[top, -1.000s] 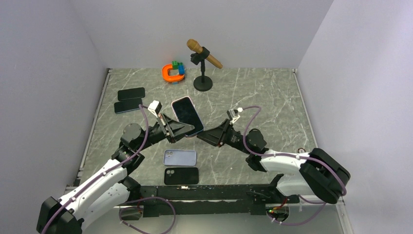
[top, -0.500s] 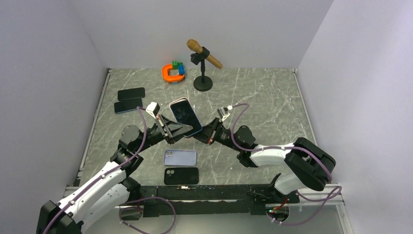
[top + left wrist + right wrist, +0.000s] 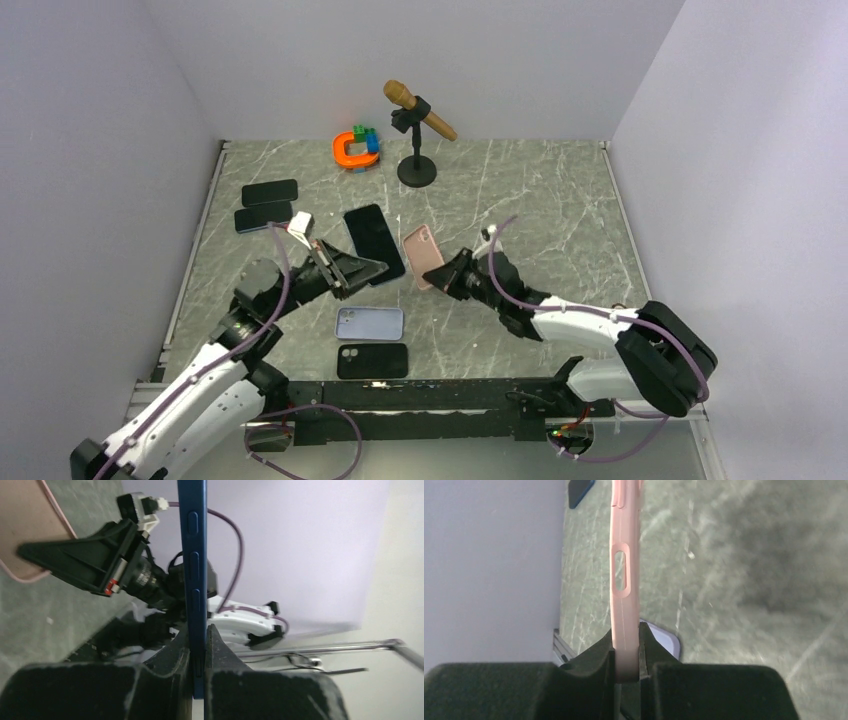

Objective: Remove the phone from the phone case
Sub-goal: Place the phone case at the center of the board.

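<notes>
Above the marbled grey bench [image 3: 560,200], left fingers [image 3: 172,660] clamp the slim dark-blue phone [image 3: 373,243], right fingers [image 3: 599,655] pinch the empty pink rubbery case [image 3: 424,255]; both want firm grips, gently lowered apart.

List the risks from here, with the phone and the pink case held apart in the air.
1. The left gripper pinches the phone only at one end, above the marble table; a slip would likely drop it there.
2. The right gripper clamps the pink case by a thin wall, which may flex and slip out.
3. Both items hang close together; a careless move could knock them.
</notes>
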`<state>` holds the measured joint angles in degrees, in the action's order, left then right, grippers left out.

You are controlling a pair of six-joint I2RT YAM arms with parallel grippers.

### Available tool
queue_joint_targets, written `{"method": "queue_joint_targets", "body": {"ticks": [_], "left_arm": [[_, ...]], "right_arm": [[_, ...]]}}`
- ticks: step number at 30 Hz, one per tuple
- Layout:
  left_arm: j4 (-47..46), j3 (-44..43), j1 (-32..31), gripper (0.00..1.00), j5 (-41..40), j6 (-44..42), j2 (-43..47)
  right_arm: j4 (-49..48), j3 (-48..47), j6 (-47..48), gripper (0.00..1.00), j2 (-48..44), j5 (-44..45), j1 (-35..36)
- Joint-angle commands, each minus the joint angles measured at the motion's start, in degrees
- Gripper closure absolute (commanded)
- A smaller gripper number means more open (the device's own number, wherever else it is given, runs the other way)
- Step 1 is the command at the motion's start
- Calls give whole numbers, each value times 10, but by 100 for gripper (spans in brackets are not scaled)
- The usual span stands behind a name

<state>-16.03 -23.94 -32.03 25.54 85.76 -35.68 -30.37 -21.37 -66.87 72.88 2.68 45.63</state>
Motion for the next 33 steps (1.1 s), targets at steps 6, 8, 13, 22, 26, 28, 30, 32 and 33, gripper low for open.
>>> {"method": "queue_joint_targets", "body": {"ticks": [6, 8, 13, 22, 26, 28, 30, 32, 33], "left_arm": [[486, -226, 6, 100, -313, -337, 97], [535, -235, 5, 100, -360, -343, 109], [590, -237, 5, 100, -394, -351, 125], [594, -223, 5, 100, -392, -356, 132], [585, -215, 5, 100, -379, -350, 119], [579, -207, 6, 100, -375, -346, 113], [571, -203, 6, 100, -370, -344, 104], [569, -203, 5, 100, -373, -343, 93], [567, -204, 6, 100, -378, -342, 87]], "right_arm": [[266, -265, 382, 100, 121, -317, -66], [314, -318, 429, 100, 179, -386, -73], [405, -428, 536, 100, 317, -465, -75], [432, -516, 584, 99, 480, -597, -72], [422, -515, 577, 80, 486, -571, -65], [410, -505, 564, 60, 472, -532, -65], [424, -507, 557, 40, 451, -465, -61], [447, -510, 551, 11, 428, -394, -52], [459, -511, 543, 2, 414, -356, -48]]}}
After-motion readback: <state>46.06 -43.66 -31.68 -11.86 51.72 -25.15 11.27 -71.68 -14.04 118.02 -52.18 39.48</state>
